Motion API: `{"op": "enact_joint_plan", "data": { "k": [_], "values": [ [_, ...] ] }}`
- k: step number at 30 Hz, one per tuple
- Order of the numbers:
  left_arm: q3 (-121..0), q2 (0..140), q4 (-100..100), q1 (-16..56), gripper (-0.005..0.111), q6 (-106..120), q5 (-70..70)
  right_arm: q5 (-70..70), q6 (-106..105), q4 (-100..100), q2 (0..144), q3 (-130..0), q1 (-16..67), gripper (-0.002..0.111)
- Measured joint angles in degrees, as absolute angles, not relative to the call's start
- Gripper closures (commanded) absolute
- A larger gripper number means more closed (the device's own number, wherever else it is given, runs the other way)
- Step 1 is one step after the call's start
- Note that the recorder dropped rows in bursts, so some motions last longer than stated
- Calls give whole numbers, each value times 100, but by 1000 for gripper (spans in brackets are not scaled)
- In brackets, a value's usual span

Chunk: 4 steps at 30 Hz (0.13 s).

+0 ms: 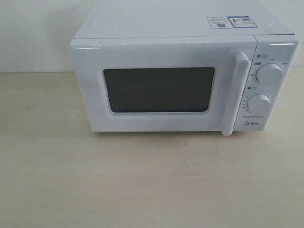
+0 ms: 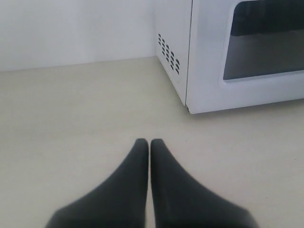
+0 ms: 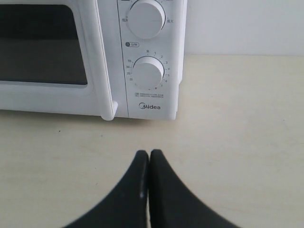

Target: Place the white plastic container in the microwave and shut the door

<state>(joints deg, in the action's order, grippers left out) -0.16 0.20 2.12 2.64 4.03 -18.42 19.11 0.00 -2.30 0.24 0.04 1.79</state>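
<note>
The Midea microwave [image 1: 180, 80] stands toward the far edge of the worktop [image 1: 142, 185] with its door [image 1: 161, 88] shut flush. The white plastic container is nowhere on the bare worktop in any view, and the dark window [image 1: 142, 97] gives nothing away, so I cannot tell whether it is already inside. The left tool [image 2: 149, 142] hangs low over the worktop off the microwave's vented front corner, fingers pressed together on nothing. The right tool [image 3: 149, 153] faces the lower knob [image 3: 148, 72], just as tightly together and empty. If the container is inside, the job looks finished and the best thing is to hold both tools clear of the door. If it is not, I reckon the right tool is the better placed. It should part its fingers first, close them around the vertical bar handle [image 1: 236, 92] and pull in an arc about the far hinge, gently enough that the microwave does not slide.
</note>
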Motion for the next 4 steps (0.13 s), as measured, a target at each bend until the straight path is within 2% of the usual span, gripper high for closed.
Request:
{"op": "enact_joint_plan", "data": {
  "k": [4],
  "values": [
    [-16, 20, 212, 264, 103, 403, -1842, 1911, 0, -230, 24, 4, 179, 109]
  ]
}}
